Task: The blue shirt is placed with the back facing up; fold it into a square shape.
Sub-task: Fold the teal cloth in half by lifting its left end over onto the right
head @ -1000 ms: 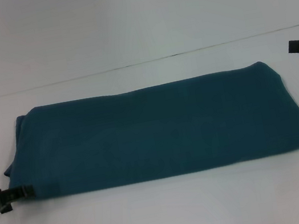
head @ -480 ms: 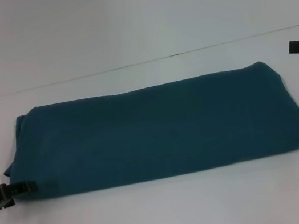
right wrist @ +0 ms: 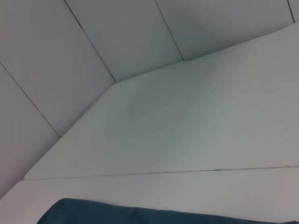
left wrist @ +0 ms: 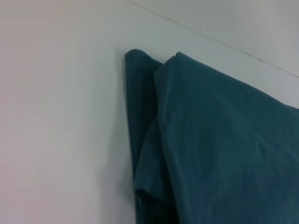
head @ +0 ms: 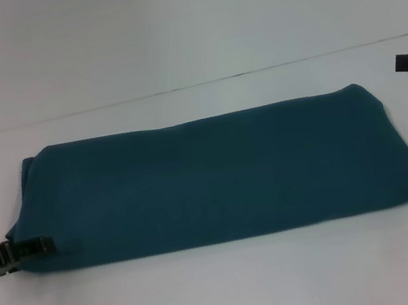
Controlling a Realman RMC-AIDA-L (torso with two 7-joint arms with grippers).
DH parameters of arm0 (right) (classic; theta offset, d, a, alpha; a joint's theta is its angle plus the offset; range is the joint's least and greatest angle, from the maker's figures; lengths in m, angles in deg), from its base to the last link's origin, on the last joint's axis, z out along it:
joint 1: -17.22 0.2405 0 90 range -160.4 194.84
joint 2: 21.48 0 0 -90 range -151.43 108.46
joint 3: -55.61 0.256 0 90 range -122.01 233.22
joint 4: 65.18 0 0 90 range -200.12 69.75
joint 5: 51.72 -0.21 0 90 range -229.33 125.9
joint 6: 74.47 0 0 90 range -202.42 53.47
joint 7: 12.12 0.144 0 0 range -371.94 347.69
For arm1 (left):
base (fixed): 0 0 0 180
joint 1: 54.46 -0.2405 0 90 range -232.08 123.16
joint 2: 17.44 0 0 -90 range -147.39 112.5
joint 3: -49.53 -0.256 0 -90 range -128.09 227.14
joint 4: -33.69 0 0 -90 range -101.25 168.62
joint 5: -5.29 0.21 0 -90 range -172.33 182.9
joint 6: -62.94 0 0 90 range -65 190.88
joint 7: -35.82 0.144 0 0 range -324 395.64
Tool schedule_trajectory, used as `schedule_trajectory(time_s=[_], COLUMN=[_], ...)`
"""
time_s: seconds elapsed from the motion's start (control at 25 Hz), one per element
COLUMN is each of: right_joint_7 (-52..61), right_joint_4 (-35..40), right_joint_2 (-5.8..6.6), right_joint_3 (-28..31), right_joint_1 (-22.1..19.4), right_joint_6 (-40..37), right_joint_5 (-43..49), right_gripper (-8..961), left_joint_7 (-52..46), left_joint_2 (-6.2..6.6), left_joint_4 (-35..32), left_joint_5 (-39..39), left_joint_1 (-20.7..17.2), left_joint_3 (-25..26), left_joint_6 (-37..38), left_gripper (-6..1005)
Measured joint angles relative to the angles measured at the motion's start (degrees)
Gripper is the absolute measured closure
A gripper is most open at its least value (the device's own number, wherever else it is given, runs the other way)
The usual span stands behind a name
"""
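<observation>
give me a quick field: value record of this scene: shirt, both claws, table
shirt: blue shirt folded into a long rectangle, plain side up, lying flat across the table
shirt left end: layered edges show in the left wrist view
left claw: left claw low at the shirt's near left corner, tip at the fabric edge; grip state unclear
right claw: right claw off past the shirt's far right corner, apart from it
table: white table
fold status: not square yet
</observation>
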Motion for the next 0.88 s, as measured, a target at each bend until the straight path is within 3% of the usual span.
schedule_trajectory(time_s=[0.28, 0.68, 0.88], right_joint_7=[0.0, 0.0, 0.0], right_joint_4=[0.0, 0.0, 0.0], right_joint_2=[0.00, -0.15, -0.19], right_joint_3=[0.0, 0.0, 0.0], right_joint_1=[0.0, 0.0, 0.0], right_joint_6=[0.0, -0.3, -0.3], right_joint_5=[0.0, -0.1, -0.1], right_gripper=[53, 53, 53], left_joint_7=[-0.1, 0.4, 0.2], left_joint_2=[0.07, -0.08, -0.05], left_joint_4=[0.1, -0.2, -0.2], left_joint_5=[0.8, 1.2, 1.2], left_joint_1=[0.1, 0.2, 0.2], left_joint_3=[-0.9, -1.9, -2.1], left_joint_6=[-1.1, -1.5, -1.5], left_gripper=[212, 402, 600])
